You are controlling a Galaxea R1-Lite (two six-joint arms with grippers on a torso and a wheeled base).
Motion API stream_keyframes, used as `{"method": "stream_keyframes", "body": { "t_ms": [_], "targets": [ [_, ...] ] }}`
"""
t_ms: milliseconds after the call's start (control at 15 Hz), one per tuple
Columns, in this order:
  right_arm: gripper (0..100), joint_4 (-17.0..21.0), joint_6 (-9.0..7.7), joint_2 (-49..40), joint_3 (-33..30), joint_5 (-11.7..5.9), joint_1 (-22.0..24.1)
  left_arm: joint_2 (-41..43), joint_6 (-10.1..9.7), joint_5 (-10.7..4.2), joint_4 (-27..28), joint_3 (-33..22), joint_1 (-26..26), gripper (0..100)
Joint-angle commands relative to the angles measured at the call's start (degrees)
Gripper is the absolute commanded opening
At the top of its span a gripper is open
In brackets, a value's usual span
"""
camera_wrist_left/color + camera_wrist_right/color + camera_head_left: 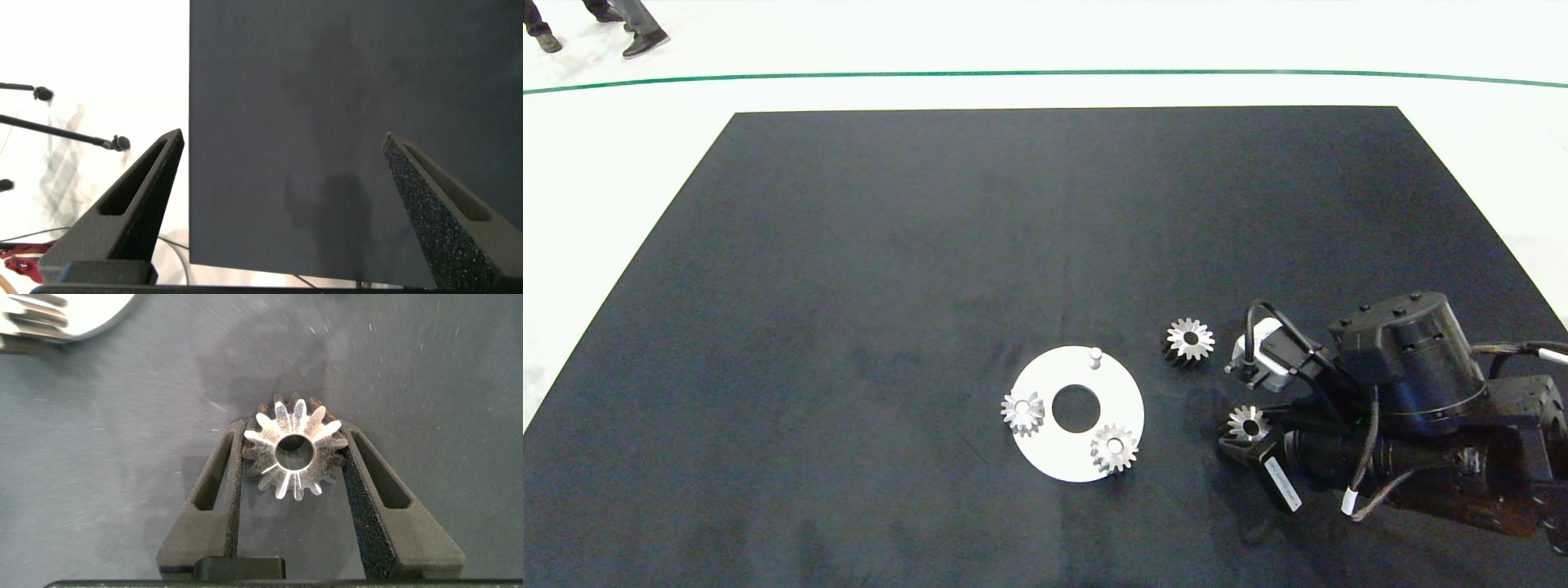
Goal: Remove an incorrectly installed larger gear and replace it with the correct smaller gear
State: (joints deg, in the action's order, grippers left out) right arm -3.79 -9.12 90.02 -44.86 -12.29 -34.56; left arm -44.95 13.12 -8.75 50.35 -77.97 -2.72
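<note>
One black mat [849, 286] carries one white round disc [1086, 461] and four silver toothed gears – two small ones [1022, 411] on the disc, the larger gear [1190, 339] lying loose just right of it. The right gripper [292, 478] is clamped on the smaller gear [292, 449] (arm half covers it from above). The left gripper [278, 204], fingers apart, hangs elsewhere over the mat's edge.

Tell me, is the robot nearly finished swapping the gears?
About halfway. The larger gear already lies off the white disc, on the mat, and one peg stands bare. The right gripper now has its fingers around the smaller gear. Left to do: lift it and fit it on that peg.
</note>
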Motion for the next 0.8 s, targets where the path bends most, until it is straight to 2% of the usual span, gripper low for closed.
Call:
{"method": "stream_keyframes", "body": {
  "t_ms": [67,133,333,400,533,667,733,800],
  "targets": [
    [22,0.7,-0.37,-2.8,-2.0,-0.10,-3.5,0.0,0.07,-0.04,0.3,0.1,0.0,100],
    [22,2.3,-0.37,-2.7,-4.6,-0.19,-4.7,0.0,0.07,-0.12,0.3,0.2,-0.1,100],
    [22,15.2,-0.11,-0.1,-20.2,-0.10,-7.4,0.0,0.07,-0.04,0.3,0.4,-0.1,100],
    [22,17.9,-0.11,2.3,-25.5,-0.10,-7.5,0.0,0.07,-0.12,0.3,0.4,-0.1,100],
    [22,20.8,-0.11,7.1,-33.3,-0.10,-8.1,0.0,0.07,-0.12,0.2,0.4,-0.1,100],
    [22,21.7,0.15,11.1,-37.8,-0.10,-9.6,0.0,0.15,-0.12,0.2,0.3,0.0,100],
    [22,21.6,0.68,12.5,-38.9,-0.10,-10.1,0.1,0.33,-0.12,0.2,0.3,0.0,100],
    [22,21.7,2.53,14.8,-40.5,-0.19,-11.1,0.4,0.42,-0.04,0.2,0.3,0.0,100]
  ]
}}
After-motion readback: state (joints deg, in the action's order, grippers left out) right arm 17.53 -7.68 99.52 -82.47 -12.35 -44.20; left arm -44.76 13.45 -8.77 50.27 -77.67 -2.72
